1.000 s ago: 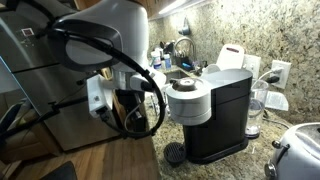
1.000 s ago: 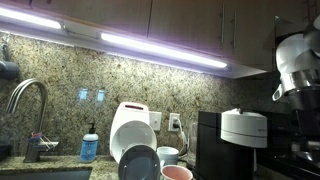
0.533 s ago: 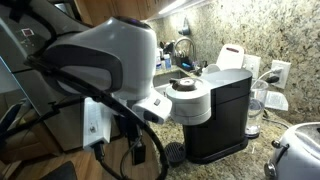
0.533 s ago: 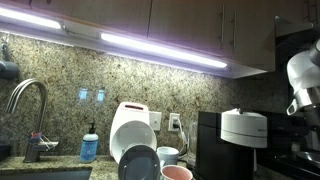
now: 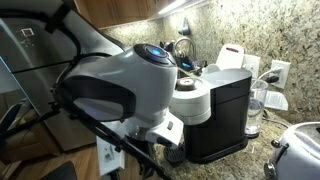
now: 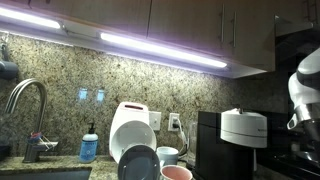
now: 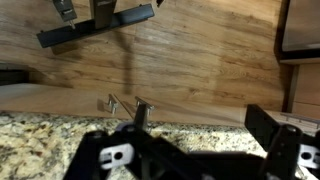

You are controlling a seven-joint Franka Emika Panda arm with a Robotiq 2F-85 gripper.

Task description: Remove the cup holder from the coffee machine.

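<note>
Cup holder (image 5: 179,156) sits low at the front foot of the coffee machine (image 5: 218,110), half hidden by the arm (image 5: 120,85). It is placed there to stand under the spout, so it probably slides out forward. Gripper (image 7: 185,150) has its jaws spread wide and holds nothing, likely readied for the disc. The wrist view shows mostly the counter (image 7: 40,140) edge and wood, so it is not yet lined up.
</note>
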